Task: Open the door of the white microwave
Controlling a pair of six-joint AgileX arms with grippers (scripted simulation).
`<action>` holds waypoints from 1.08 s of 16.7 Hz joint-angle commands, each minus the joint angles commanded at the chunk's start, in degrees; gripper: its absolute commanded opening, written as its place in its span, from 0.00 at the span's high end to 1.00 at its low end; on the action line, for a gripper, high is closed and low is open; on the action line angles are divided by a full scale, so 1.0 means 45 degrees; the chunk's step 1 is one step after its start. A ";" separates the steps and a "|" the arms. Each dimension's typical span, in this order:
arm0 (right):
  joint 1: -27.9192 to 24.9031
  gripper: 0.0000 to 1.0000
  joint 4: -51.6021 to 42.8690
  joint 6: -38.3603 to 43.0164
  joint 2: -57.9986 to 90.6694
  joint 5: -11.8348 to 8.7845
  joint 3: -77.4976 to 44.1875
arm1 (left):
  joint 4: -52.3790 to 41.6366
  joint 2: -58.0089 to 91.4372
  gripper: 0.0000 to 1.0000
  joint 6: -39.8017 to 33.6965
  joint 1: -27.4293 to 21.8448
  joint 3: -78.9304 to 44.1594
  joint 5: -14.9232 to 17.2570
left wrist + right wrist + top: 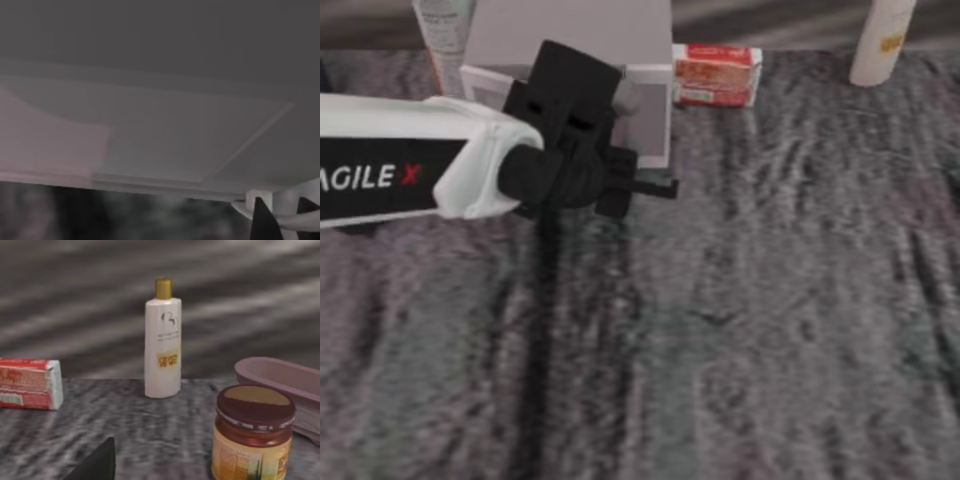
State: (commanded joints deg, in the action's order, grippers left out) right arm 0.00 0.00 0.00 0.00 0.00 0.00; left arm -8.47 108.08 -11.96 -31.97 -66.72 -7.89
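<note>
The white microwave [570, 40] sits at the far edge of the table [770, 320], at about 11 o'clock from the table's middle in the top view. Its door [645, 120] faces the near side, mostly hidden under the left arm's black wrist. The left gripper [582, 118] is pressed up against that front. In the left wrist view the door [165, 140] fills nearly the whole frame, with two dark fingertips [262, 220] at the lower edge beside a pale curved piece that may be a handle. Whether the jaws are released or clenched on that piece I cannot tell; the tips look a little apart, but too little of them shows.

The right arm is parked out of the top view; its jaws do not show clearly in its own camera either, so their state is unknown too.

The main risk, as I judge it, is a weak or missed hold. If the fingertips only brush the door's edge, a pull toward 6 o'clock would slip off and leave the door shut. A pull along a straight line rather than the hinge's arc could drag the whole light microwave across the table. That might nudge the red-and-white carton [717, 74] just beside it at 3 o'clock. The white bottle [882, 40] stands well apart and looks safe.
</note>
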 joint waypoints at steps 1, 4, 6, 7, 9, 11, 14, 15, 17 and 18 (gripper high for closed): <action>0.0000 0.00 0.0000 0.0000 0.0000 0.0000 0.0000 | 0.0053 -0.0081 1.00 0.0097 0.0057 0.0079 0.0070; 0.0000 0.00 0.0000 0.0000 0.0000 0.0000 0.0000 | 0.0163 -0.0261 1.00 0.0432 0.0186 0.0349 0.0275; 0.0000 0.00 0.0000 0.0000 0.0000 0.0000 0.0000 | 0.0164 -0.0263 1.00 0.0437 0.0188 0.0353 0.0279; 0.0000 0.00 0.0000 0.0000 0.0000 0.0000 0.0000 | 0.0164 -0.0263 1.00 0.0437 0.0188 0.0353 0.0279; 0.0000 0.00 0.0000 0.0000 0.0000 0.0000 0.0000 | 0.0164 -0.0263 1.00 0.0437 0.0188 0.0353 0.0279; 0.0000 0.00 0.0000 0.0000 0.0000 0.0000 0.0000 | 0.0164 -0.0263 1.00 0.0437 0.0188 0.0353 0.0279; 0.0000 0.00 0.0000 0.0000 0.0000 0.0000 0.0000 | 0.0164 -0.0263 1.00 0.0437 0.0188 0.0353 0.0279; 0.0000 0.00 0.0000 0.0000 0.0000 0.0000 0.0000 | 0.0164 -0.0263 1.00 0.0437 0.0188 0.0353 0.0279; 0.0000 0.00 0.0000 0.0000 0.0000 0.0000 0.0000 | 0.0164 -0.0263 1.00 0.0437 0.0188 0.0353 0.0279; 0.0000 0.00 0.0000 0.0000 0.0000 0.0000 0.0000 | 0.0164 -0.0263 1.00 0.0437 0.0188 0.0353 0.0279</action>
State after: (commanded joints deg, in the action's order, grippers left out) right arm 0.00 0.00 0.00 0.00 0.00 0.00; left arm -7.73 106.90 -10.00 -31.12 -65.13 -6.64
